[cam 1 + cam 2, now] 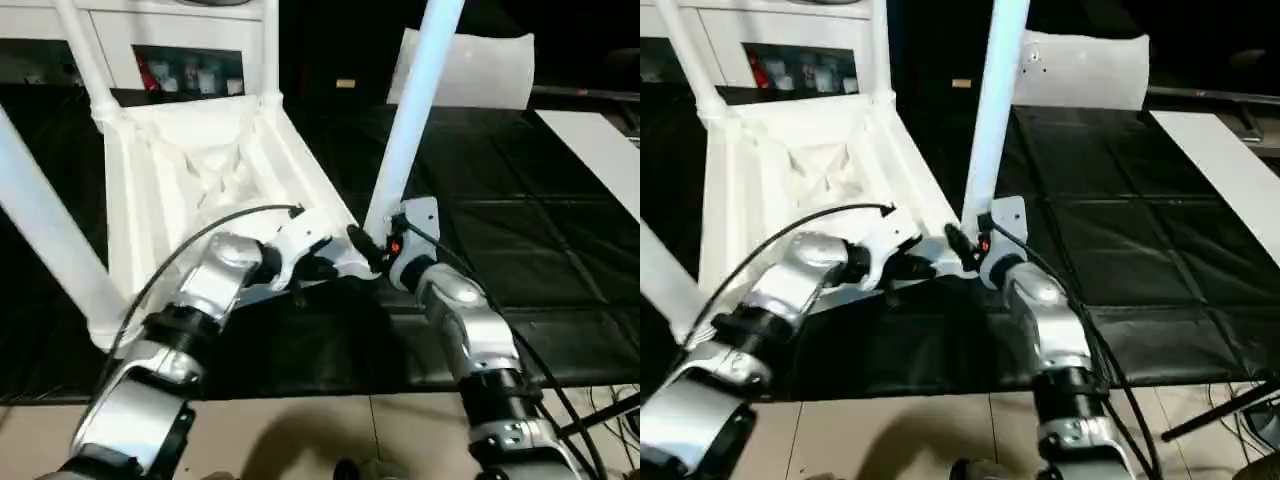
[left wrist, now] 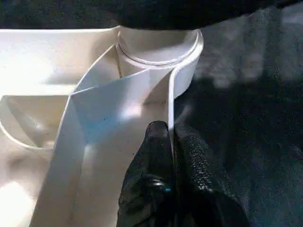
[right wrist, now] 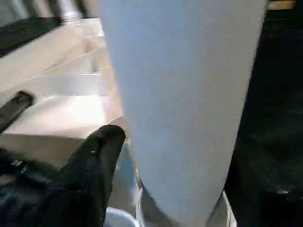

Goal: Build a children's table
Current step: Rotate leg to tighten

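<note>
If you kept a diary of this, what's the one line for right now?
left hand: pinching tabletop wall | right hand: around near leg at its socket | four legs standing in sockets

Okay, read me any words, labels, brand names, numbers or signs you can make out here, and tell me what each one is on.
No text can be read.
White plastic tabletop with ribbed underside: no marking visible.
Long white tube leg near the right gripper: plain.
Coloured items behind the white cabinet's glass door: any labels too small and blurred to read.
Small yellowish tag in the dark background: too small to read.
</note>
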Motion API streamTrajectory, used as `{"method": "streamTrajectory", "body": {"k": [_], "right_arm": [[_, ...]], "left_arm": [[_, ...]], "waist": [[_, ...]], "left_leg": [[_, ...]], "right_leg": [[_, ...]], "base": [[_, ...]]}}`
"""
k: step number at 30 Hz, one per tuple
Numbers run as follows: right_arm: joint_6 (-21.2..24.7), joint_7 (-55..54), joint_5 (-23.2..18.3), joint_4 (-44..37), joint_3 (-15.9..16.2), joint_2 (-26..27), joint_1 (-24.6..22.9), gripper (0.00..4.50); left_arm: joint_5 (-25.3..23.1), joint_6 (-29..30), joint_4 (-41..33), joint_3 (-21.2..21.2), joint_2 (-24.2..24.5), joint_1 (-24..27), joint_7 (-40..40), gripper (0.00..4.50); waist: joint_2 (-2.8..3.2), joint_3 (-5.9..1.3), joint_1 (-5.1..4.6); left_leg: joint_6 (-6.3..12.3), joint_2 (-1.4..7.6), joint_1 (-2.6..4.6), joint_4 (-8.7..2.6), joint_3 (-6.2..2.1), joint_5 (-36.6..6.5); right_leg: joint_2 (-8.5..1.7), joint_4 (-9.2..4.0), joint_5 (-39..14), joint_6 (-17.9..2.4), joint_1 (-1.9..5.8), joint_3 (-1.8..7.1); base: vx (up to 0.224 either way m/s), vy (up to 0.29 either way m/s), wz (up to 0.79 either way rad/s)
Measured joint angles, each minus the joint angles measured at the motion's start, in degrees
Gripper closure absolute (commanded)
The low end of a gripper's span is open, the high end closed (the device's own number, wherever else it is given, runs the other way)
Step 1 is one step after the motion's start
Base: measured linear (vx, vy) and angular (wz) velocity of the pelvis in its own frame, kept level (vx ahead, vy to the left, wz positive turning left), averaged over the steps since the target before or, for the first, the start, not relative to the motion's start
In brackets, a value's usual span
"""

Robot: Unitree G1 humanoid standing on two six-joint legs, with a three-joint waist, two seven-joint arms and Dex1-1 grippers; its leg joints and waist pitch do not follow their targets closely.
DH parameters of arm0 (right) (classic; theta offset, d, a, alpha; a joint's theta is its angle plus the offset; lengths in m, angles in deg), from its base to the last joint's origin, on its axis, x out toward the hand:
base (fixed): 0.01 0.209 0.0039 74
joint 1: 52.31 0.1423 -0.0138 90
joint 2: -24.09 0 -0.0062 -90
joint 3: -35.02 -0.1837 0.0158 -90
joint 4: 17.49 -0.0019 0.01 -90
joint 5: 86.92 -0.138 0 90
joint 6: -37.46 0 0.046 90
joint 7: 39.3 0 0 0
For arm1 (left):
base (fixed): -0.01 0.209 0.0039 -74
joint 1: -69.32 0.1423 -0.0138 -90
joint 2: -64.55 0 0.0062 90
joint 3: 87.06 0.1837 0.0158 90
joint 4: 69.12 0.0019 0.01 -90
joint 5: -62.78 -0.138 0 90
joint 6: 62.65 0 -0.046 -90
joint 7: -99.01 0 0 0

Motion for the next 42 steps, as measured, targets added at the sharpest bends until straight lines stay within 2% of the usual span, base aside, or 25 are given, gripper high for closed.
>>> {"method": "streamTrajectory", "body": {"k": [5, 6, 8, 13, 20, 24, 28, 30, 34, 40, 42], "right_arm": [[-1.45, 9.01, -2.36, -0.04, 1.53, -3.91, -1.17, 0.74], [-1.96, 11.88, -2.8, -0.21, 1.95, -5.34, -1.72, 0.52], [-2.43, 15.37, -3.14, -0.5, 2.5, -7.05, -1.8, 0.52], [-3.86, 26.21, -5.24, -2.07, 4.77, -12.38, -2.0, 0.52], [-3.99, 36.8, -7.15, -1.96, 7.0, -17.1, -2.37, 1.2], [-4.01, 40.88, -7.39, -1.2, 8.18, -18.89, -1.61, 1.57], [-4.0, 43.26, -7.68, -0.69, 8.97, -19.3, -1.34, 1.8], [-4.0, 44.07, -7.86, -0.63, 9.39, -19.35, -1.25, 2.14], [-4.0, 44.99, -8.07, -0.1, 10.0, -19.49, -0.81, 2.43], [-3.98, 45.04, -8.15, 0.19, 10.15, -19.5, -0.57, 2.54], [-2.47, 44.53, -8.52, -0.51, 10.0, -19.49, -0.87, 2.54]], "left_arm": [[0.47, -3.85, -0.21, 0.67, 2.29, 0.89, -4.05, 4.5], [0.8, -5.24, -0.16, 0.9, 2.91, 1.23, -5.35, 4.5], [1.25, -6.71, 0.25, 1.33, 3.67, 1.26, -6.86, 4.5], [1.54, -12.31, 1.91, 2.56, 6.47, 0.95, -13.79, 4.5], [2.02, -16.91, 3.5, 4.68, 8.56, -0.28, -21.57, 4.5], [2.28, -19.76, 4.91, 5.36, 9.06, -0.77, -24.73, 4.5], [2.27, -21.17, 5.01, 6.24, 9.27, -1.08, -26.76, 4.5], [2.26, -21.61, 5.03, 6.61, 9.3, -1.22, -27.43, 4.5], [2.21, -22.93, 6.62, 7.06, 9.29, -2.05, -28.46, 4.5], [1.94, -23.76, 7.69, 7.11, 9.16, -2.61, -28.7, 4.5], [2.01, -23.32, 7.75, 6.94, 8.93, -2.69, -28.44, 4.5]], "waist": [[0.0, 0.0, 0.29], [-0.01, 0.0, 0.43], [-0.01, 0.01, 0.7], [-0.03, 0.0, 2.11], [-0.13, 0.02, 3.29], [-0.21, 0.04, 3.51], [-0.26, 0.04, 3.88], [-0.27, 0.05, 4.14], [-0.28, 0.05, 4.78], [-0.3, 0.05, 4.8], [-0.29, 0.05, 4.86]], "left_leg": [[-0.01, 0.0, -0.01, 0.09, 0.0, 0.0], [-0.01, 0.0, -0.01, 0.09, 0.0, 0.0], [-0.01, 0.0, -0.01, 0.09, 0.0, 0.0], [-0.01, 0.01, 0.06, 0.14, 0.0, 0.01], [0.01, 0.01, 0.07, 0.27, 0.0, 0.0], [0.01, 0.02, 0.06, 0.29, 0.0, 0.0], [0.01, 0.04, 0.05, 0.29, 0.0, 0.0], [0.01, 0.04, 0.05, 0.29, 0.01, 0.0], [0.0, 0.06, 0.06, 0.3, 0.01, 0.0], [-0.01, 0.07, 0.06, 0.31, 0.02, 0.0], [-0.01, 0.07, 0.06, 0.31, 0.01, 0.0]], "right_leg": [[-0.01, 0.0, 0.01, -0.01, 0.02, 0.0], [-0.01, 0.0, 0.01, -0.01, 0.03, 0.0], [-0.01, 0.01, 0.01, 0.0, 0.03, 0.0], [-0.04, 0.01, -0.02, 0.04, 0.06, -0.01], [-0.07, 0.01, 0.0, 0.01, 0.06, -0.01], [-0.07, 0.02, 0.0, 0.01, 0.07, -0.02], [-0.07, 0.02, 0.0, 0.02, 0.06, -0.04], [-0.07, 0.02, -0.01, 0.02, 0.06, -0.04], [-0.07, 0.03, -0.06, 0.1, 0.06, -0.04], [-0.07, 0.04, -0.08, 0.15, 0.06, -0.05], [-0.07, 0.04, -0.08, 0.14, 0.08, -0.05]], "base": [[0.0, 0.0, 0.0], [0.0, 0.0, 0.0], [0.0, 0.0, 0.0], [0.0, 0.0, 0.0], [0.0, 0.0, 0.0], [0.0, 0.0, 0.0], [0.0, 0.0, 0.0], [0.0, 0.0, 0.0], [0.0, 0.0, 0.0], [0.0, 0.0, 0.0], [0.0, 0.0, 0.0]]}}
